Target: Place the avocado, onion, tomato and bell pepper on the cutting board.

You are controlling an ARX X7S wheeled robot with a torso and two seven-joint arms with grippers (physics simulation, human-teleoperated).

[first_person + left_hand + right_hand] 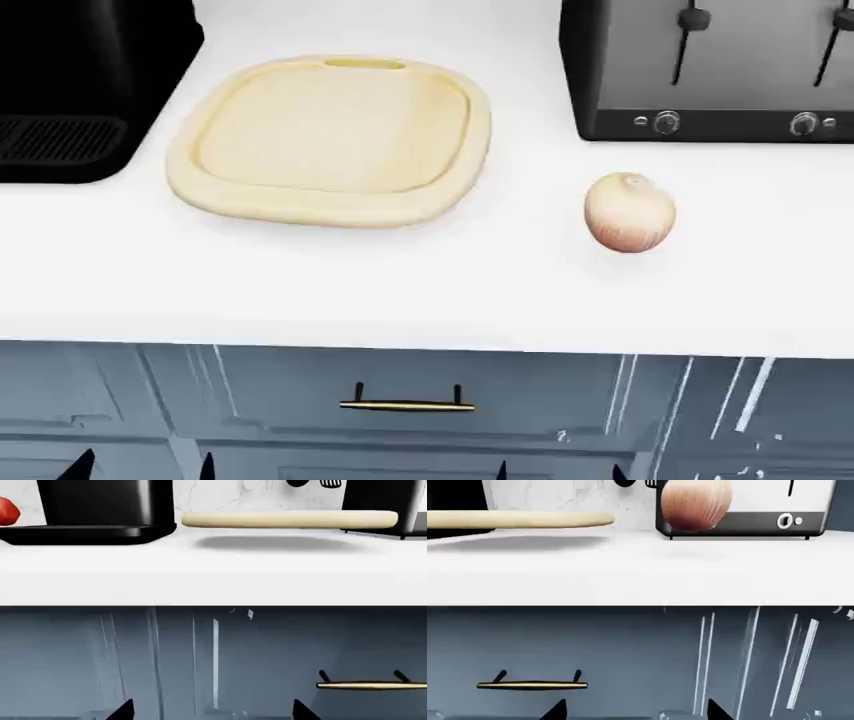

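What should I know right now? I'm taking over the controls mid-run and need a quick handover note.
Left claw and right claw: both open, empty, low in front of the cabinet, below the counter edge.
Cutting board: on the counter, nothing on it.
Onion: on the counter right of the board, in front of the toaster.
A red item shows at the edge of the left wrist view; tomato or pepper, cannot tell.
Avocado not in view.
Done: nothing placed. Left: all four.
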